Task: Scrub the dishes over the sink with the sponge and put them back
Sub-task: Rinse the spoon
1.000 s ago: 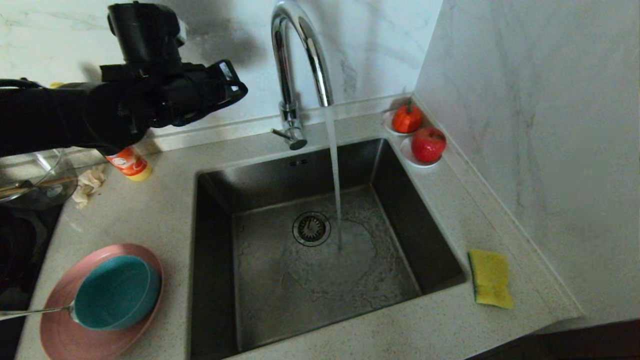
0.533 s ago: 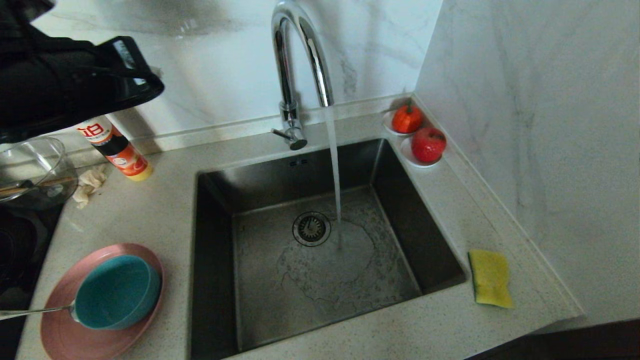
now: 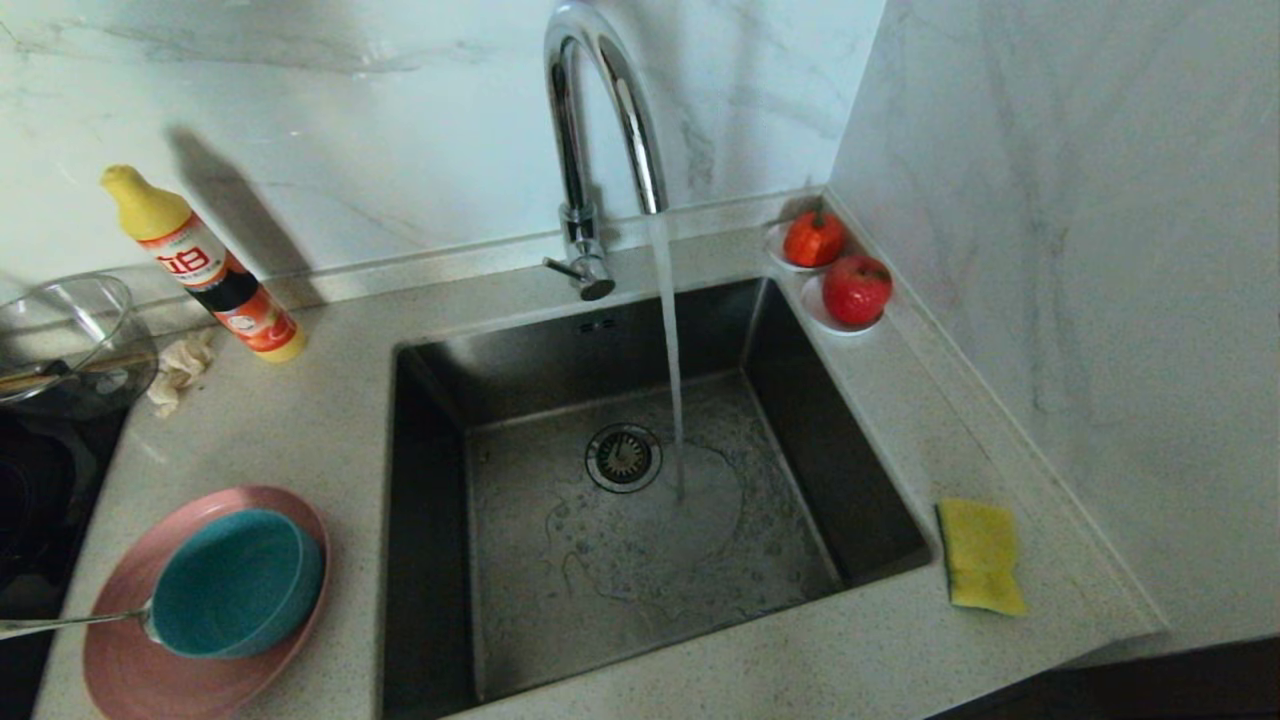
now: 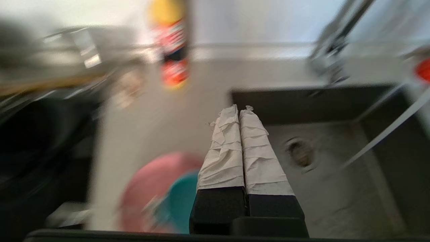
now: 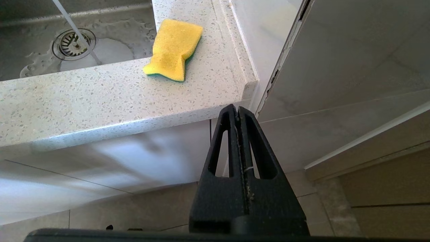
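Below the left tool [image 4: 239,111], its paper-wrapped fingers pressed together and empty, lie the round pink plate [image 4: 151,183] and square steel sink [image 4: 336,174]; beyond the right tool [image 5: 238,112], likewise together, lies the yellow rectangular sponge [image 5: 173,48].

Your left gripper [image 4: 239,111]: white-wrapped fingers [image 4: 223,151] pressed flat together, nothing between them, pointing forward and down | your right gripper [image 5: 238,112]: black slotted fingers [image 5: 258,148] closed tip to tip, empty, hanging low and parked | neither arm shows in your head view
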Robot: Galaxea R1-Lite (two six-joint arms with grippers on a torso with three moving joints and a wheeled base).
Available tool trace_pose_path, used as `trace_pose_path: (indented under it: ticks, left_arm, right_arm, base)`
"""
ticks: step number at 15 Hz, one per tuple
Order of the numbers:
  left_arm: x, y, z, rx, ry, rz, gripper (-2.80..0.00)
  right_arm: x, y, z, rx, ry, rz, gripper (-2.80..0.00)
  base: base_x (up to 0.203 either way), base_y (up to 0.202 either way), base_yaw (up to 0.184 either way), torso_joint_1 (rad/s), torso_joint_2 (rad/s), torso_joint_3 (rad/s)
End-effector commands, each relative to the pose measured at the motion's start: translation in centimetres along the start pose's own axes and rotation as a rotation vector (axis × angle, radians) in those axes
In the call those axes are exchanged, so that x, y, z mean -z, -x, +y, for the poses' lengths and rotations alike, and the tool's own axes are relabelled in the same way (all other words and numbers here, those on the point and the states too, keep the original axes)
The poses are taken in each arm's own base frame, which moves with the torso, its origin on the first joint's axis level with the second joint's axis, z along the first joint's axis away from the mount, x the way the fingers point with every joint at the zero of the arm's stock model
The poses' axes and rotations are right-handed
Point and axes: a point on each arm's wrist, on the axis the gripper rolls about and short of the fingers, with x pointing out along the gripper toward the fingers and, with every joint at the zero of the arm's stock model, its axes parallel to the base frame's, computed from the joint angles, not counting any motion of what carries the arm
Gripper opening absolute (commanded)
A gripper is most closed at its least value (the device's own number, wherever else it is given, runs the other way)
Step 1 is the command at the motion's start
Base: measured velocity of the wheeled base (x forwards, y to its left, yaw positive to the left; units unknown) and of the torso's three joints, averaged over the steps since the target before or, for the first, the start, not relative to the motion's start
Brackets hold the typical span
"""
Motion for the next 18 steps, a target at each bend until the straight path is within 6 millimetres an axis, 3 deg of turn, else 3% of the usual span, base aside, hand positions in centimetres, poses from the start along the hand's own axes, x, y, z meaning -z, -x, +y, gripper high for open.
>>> trace_pose_path:
  ticks: [1,3,5,7,12,15,18]
  left_arm:
    - [3.0,5.9,2.4,-0.064,0.01,-0.094,-2.8]
    - [5.6,8.0,3.1,-0.128,-0.017,-0.063,-2.8]
    - [8.6,8.5,3.2,-0.201,-0.037,-0.002,-2.8]
    - [10.1,8.2,3.2,-0.244,0.002,0.038,-2.8]
    - [14.4,10.5,3.4,-0.23,-0.043,-0.019,-2.8]
    - [19.0,9.4,3.5,-0.131,-0.12,0.088,-2.8]
    - [20.5,8.2,3.2,0.018,-0.137,0.031,-2.8]
  right_arm:
    - [0.0,0.0,0.0,0.0,0.0,0.0,-2.8]
    - [0.0,0.0,0.0,0.0,0.0,0.0,-2.8]
    - [0.0,0.0,0.0,0.0,0.0,0.0,-2.8]
    - [0.0,0.0,0.0,0.0,0.0,0.0,-2.8]
    - [0.0,0.0,0.0,0.0,0.0,0.0,-2.8]
    - [0.0,0.0,0.0,0.0,0.0,0.0,-2.8]
    - [0.0,0.0,0.0,0.0,0.0,0.0,-2.8]
  base:
    - [0.0,0.0,0.0,0.0,0.0,0.0]
    - [0.0,0.0,0.0,0.0,0.0,0.0]
    - [0.0,0.0,0.0,0.0,0.0,0.0]
    - [0.0,0.0,0.0,0.0,0.0,0.0]
    - [0.0,0.0,0.0,0.0,0.0,0.0]
    - [0.0,0.0,0.0,0.0,0.0,0.0]
    - [0.0,0.0,0.0,0.0,0.0,0.0]
